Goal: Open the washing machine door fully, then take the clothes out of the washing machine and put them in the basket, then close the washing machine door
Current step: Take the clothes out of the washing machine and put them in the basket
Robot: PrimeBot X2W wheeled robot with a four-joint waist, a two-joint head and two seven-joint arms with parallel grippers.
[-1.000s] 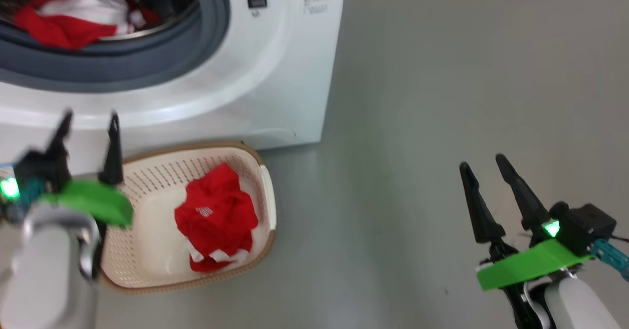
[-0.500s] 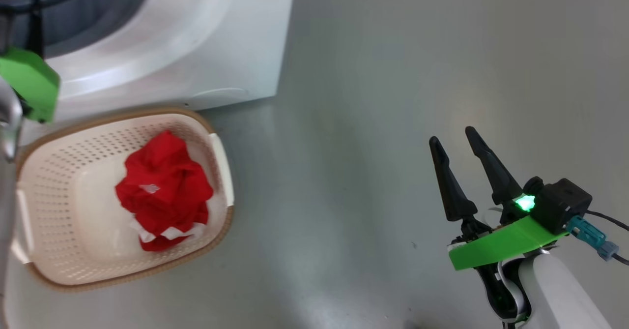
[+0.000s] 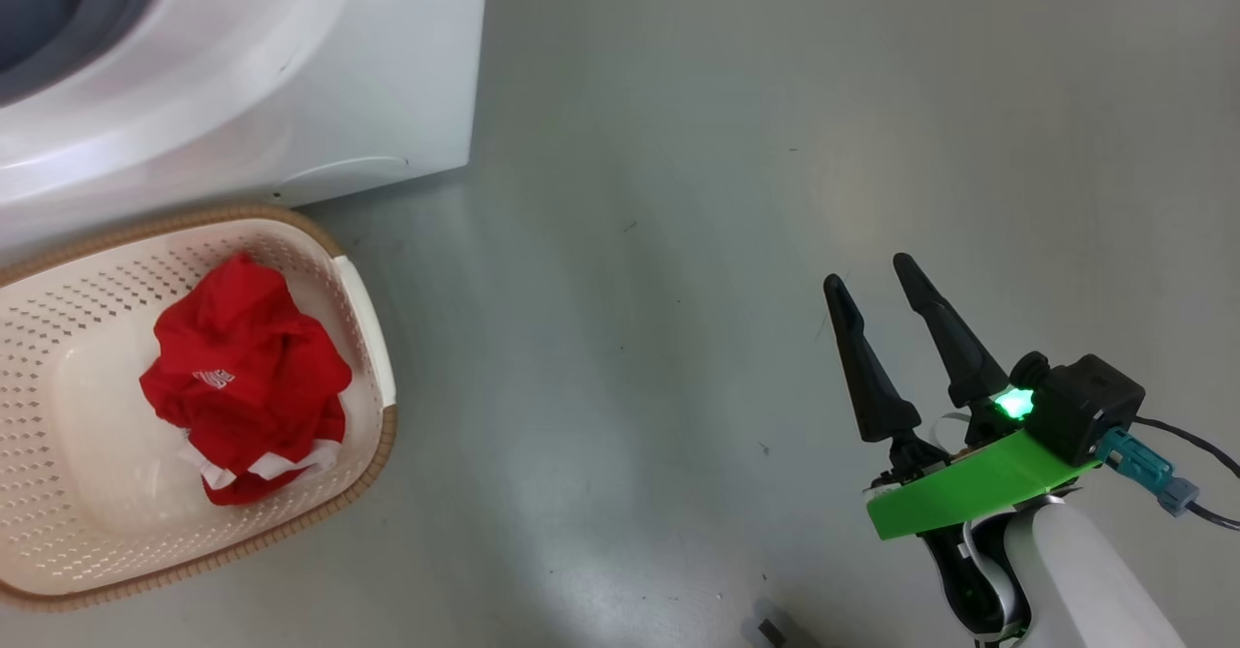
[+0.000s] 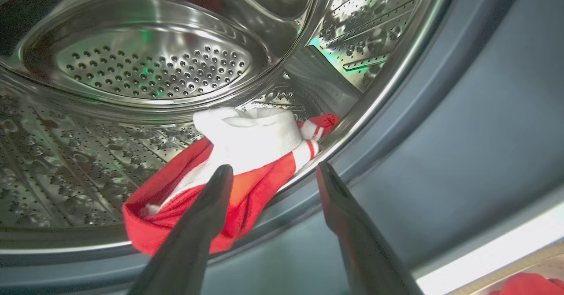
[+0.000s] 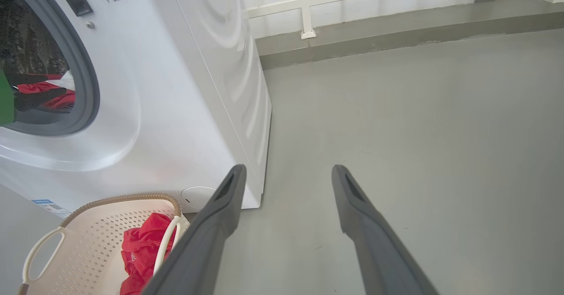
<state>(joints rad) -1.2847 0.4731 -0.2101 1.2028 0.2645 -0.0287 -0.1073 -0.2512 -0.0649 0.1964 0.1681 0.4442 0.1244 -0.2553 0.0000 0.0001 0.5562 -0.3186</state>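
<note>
Head view: a crumpled red garment [image 3: 242, 367] lies in the cream perforated plastic basket [image 3: 364, 328] by the white washing machine [image 3: 339, 67]. Left wrist view: left gripper [image 4: 274, 168], spread and empty, faces a red-and-white garment [image 4: 251, 136] in the steel drum [image 4: 154, 65]. Right wrist view: right gripper [image 5: 288, 168] gapes, empty.

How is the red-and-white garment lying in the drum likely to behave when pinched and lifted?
Probably floppy: the red-and-white garment lies crumpled in soft folds, so it should sag and trail from a pinch. It is likely light, being thin fabric. It rests against the drum rim, so it may drag there.
</note>
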